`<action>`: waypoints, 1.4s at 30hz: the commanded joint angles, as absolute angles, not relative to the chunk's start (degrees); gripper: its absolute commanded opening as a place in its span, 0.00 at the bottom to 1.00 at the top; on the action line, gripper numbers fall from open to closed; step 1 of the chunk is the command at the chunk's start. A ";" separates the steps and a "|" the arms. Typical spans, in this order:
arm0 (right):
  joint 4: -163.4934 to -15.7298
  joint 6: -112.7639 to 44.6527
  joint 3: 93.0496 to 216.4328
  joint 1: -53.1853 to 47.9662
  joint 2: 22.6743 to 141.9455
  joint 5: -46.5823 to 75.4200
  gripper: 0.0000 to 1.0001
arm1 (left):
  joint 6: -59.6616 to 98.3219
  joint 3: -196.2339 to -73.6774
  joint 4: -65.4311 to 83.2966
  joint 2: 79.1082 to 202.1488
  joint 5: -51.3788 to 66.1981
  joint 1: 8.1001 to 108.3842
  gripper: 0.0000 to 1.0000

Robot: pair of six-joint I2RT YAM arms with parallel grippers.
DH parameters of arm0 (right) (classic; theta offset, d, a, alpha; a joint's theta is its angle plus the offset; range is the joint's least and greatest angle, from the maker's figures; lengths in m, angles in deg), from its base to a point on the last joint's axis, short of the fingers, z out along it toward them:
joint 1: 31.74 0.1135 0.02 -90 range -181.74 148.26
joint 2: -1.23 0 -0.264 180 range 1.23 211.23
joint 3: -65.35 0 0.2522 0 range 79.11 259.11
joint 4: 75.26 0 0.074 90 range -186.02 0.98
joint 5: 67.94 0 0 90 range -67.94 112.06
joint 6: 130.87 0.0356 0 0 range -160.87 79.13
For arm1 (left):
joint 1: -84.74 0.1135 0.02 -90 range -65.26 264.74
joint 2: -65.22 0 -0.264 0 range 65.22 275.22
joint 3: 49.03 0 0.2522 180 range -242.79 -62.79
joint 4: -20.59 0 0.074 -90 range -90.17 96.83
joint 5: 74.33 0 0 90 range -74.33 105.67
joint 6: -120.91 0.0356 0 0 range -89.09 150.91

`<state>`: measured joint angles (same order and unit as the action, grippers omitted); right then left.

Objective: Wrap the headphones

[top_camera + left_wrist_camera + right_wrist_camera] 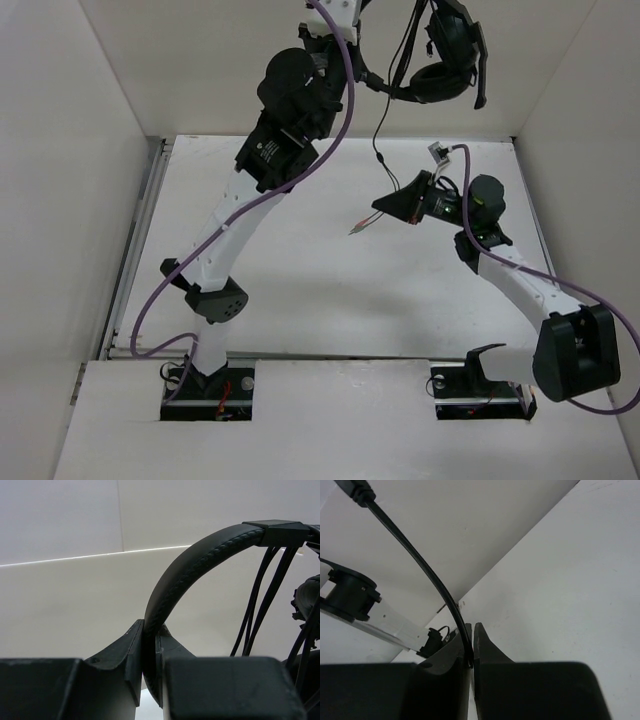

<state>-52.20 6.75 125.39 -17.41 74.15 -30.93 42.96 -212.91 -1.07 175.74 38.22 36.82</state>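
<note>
- From above: headphones (445, 60) up in the air over the far end of the table (300, 300), hung by the headband (385, 88) from the left gripper (350, 40), which is clamped shut on it.
- Same view: cable (383, 130) dropping from the earcups to the right gripper (392, 205), lower and nearer, with the plugs (357, 229) dangling free beyond it, well above the table. Danger of that loose tail swinging and catching on a purple hose (346, 95) or an arm joint once winding starts.
- Left wrist: jaws closed on the narrow edge of the headband (200, 560), pinched between the fingertips (132, 650). Thin, curved, smooth strap, so likely to pivot or slide in the grip under a sideways tug from the cable, with a tilt or a drop of the whole headset to follow.
- Same view: several thin black strands (260, 595) hanging below the slider, beside an earcup (307, 600). Cannot tell whether finished turns or the headset's own wiring. If turns, apt to slacken and slip off with any loss of tension.
- Right wrist: jaws shut on the cable (415, 555), nipped at the very fingertips (482, 645), table (580, 580) below. So shallow a hold, on so thin and slick a cord, apt to let it slide through or pop out on a hard pull.
- Same view: too firm a pull instead, and strain at the cord's root or a yank on the headband in the other grip.
</note>
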 commanded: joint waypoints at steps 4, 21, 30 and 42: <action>-70.60 -12.26 131.83 -14.91 69.61 -28.31 0.01 | 44.18 -215.19 9.20 176.49 43.88 39.17 0.01; -119.33 -79.95 166.63 -3.04 73.65 11.92 0.01 | 47.70 -200.26 11.23 177.99 46.87 43.48 0.01; -112.06 -98.16 169.81 -3.83 74.53 29.43 0.01 | 48.23 -183.38 6.40 172.45 44.85 40.58 0.01; -97.11 -101.71 162.60 -12.96 75.41 33.23 0.02 | 42.34 -172.12 -2.39 162.35 38.53 36.45 0.00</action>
